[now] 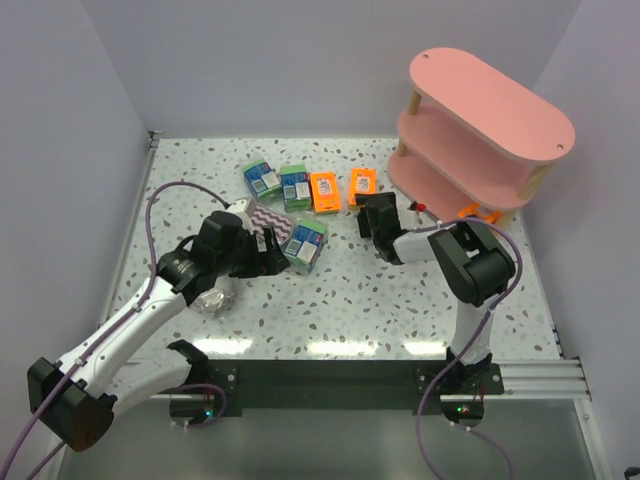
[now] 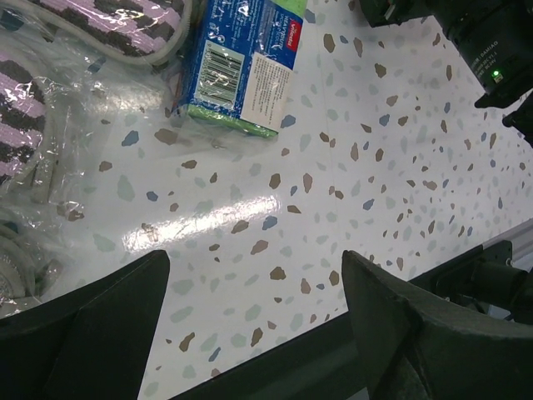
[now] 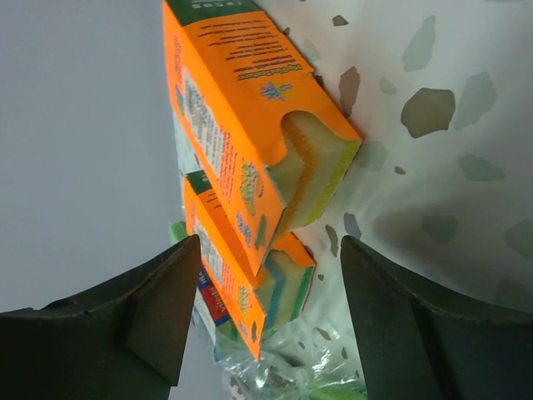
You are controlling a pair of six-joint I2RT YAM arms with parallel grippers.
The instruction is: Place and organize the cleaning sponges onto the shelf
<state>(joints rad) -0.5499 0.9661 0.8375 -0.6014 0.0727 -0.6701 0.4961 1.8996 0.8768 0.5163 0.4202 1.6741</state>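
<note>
**Top view.** The pink 3-tier shelf [image 1: 490, 120] stands at 1 o'clock on the speckled table [image 1: 400, 300]. A row of 4 packs lies near 12 o'clock: green-and-blue pack A [image 1: 262, 178], green-and-blue pack B [image 1: 295, 187], orange pack A [image 1: 324, 190] and orange pack B [image 1: 362, 185]. Orange pack C [image 1: 470, 211] shows at the shelf's lowest tier, mostly hidden. The purple zigzag sponge [image 1: 268, 215] lies at 6 o'clock of the row, and the greyish sponge [image 1: 213, 298] lies beside the left arm at 9 o'clock.

**Left wrist view.** The left gripper [image 2: 254, 275] hovers over bare table with its fingers [image 2: 108, 325] spread wide and grasping nothing. Green-and-blue pack C [image 2: 241, 67] lies ahead at 12 o'clock, apart from them.

**Right wrist view.** The right gripper [image 3: 262, 300] points at orange pack B. Its fingers [image 3: 158, 308] stand apart and are not touching the pack.
</note>
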